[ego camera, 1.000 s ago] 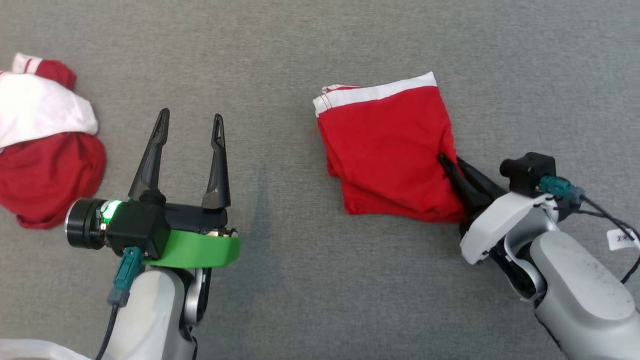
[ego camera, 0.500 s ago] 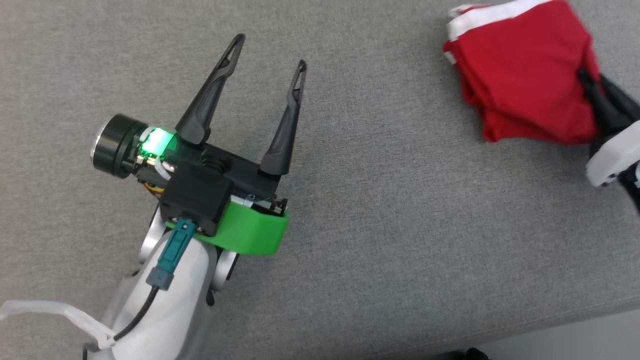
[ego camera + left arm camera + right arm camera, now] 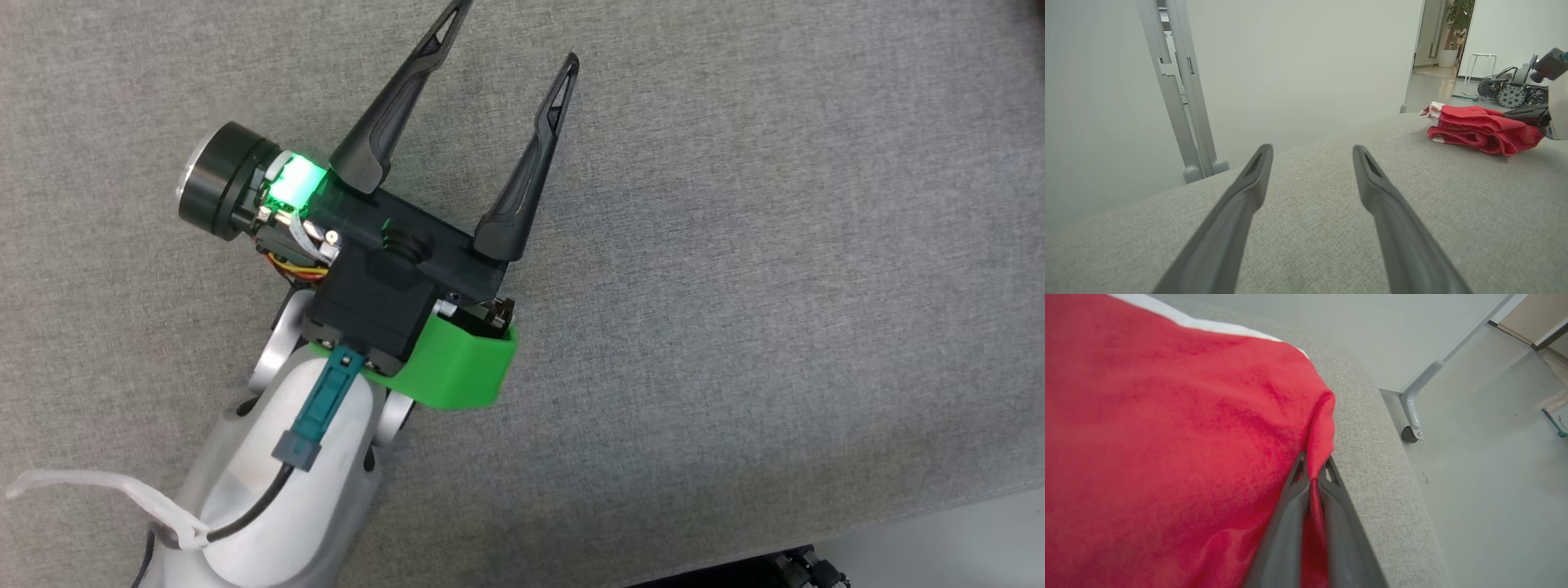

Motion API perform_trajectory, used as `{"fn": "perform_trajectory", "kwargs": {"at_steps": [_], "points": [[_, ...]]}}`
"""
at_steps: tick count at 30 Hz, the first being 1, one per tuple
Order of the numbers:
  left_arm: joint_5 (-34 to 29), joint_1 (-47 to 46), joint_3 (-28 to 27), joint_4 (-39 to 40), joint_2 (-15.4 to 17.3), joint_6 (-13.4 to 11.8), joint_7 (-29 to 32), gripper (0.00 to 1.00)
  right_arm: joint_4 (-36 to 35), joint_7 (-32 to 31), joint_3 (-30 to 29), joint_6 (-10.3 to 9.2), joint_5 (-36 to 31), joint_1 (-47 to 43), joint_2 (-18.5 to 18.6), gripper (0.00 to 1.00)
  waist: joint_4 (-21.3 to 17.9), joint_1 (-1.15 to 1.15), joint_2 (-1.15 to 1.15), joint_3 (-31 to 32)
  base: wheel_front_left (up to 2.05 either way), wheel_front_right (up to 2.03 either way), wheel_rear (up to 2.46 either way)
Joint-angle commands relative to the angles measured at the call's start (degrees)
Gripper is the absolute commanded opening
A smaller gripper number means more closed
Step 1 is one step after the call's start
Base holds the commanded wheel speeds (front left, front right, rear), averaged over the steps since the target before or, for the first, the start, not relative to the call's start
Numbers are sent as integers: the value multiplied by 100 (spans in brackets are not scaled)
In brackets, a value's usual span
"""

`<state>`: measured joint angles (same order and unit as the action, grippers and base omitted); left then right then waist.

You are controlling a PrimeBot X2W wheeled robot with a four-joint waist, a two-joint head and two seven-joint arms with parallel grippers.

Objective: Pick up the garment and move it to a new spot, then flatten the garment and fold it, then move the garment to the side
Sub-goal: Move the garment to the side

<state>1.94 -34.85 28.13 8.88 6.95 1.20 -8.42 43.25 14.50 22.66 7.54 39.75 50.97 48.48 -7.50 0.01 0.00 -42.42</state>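
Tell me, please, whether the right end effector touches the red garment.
Touching: in the right wrist view, the right end effector pinches a fold of the red garment.

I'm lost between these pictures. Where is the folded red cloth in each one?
Head view: aimed at the open left pincer over the grey fabric surface; the red cloth lies off to its right.
Left wrist view: at the right, mid-height, near the surface's far edge, pinched by the right pincer.
Right wrist view: it covers the left half, with a fold clamped in the right pincer.
Shared landmark: the grey fabric surface.
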Motion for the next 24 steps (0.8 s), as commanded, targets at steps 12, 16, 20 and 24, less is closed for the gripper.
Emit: {"fn": "perform_trajectory", "kwargs": {"at_steps": [12, 16, 20, 24], "points": [[118, 282, -126, -248, 137, -195, -128, 100, -551, 67, -1767, -10, -518, -797, -699, 100, -97, -1, 0, 476, 0, 0, 0], [256, 589, -246, -363, 207, -332, -142, 100, -1435, 67, -2572, -9, -968, -1671, -1426, 100, -215, -1, 0, 896, 0, 0, 0], [389, 964, -392, -463, 258, -501, -134, 100, -2333, 67, -3054, -10, -1374, -2478, -2129, 100, -270, -1, 0, 1320, 0, 0, 0], [548, 1329, -559, -531, 318, -646, -155, 100, -3084, 68, -3208, -9, -1662, -3143, -2737, 100, -258, -1, 0, 1688, 0, 0, 0]]}}
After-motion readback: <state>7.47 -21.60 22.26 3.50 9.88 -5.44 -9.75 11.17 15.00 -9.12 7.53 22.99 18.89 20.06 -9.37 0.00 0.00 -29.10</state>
